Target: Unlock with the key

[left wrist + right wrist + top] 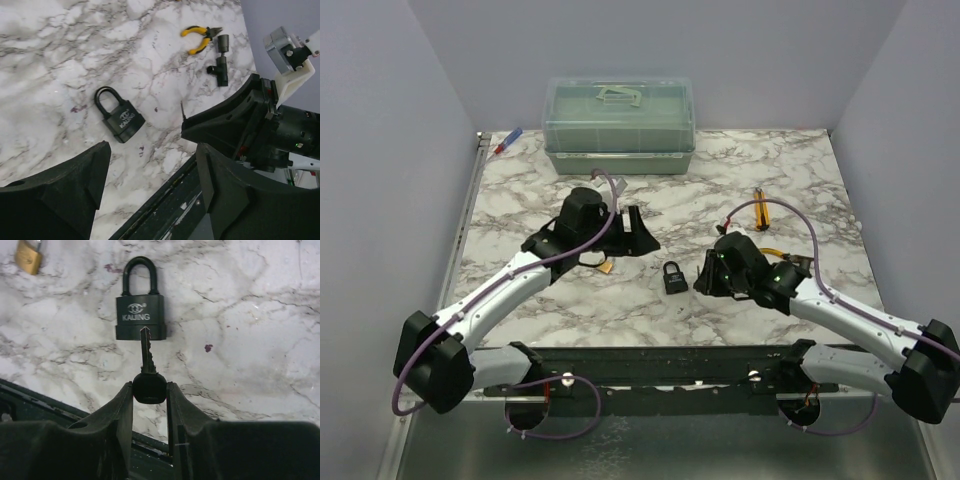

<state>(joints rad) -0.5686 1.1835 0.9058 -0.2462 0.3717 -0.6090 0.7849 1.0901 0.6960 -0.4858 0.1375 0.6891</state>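
The black padlock (673, 277) lies flat on the marble table (800, 170) between the two arms, shackle pointing away from the right gripper. My right gripper (149, 388) is shut on the key (148, 375), pinching its rounded black head. The thin shaft points straight at the bottom face of the padlock (140, 315), its tip still short of that face. In the left wrist view the padlock (122, 121) lies ahead of my left gripper (152, 155), which hovers open and empty to the padlock's left, above the middle of the table.
A small brass padlock (29, 257) lies left of the black one, by the left arm. Yellow-handled pliers (200, 37) and a black tool (220, 62) lie at the right. A green lidded box (620, 125) stands at the back, a pen (507, 141) beside it.
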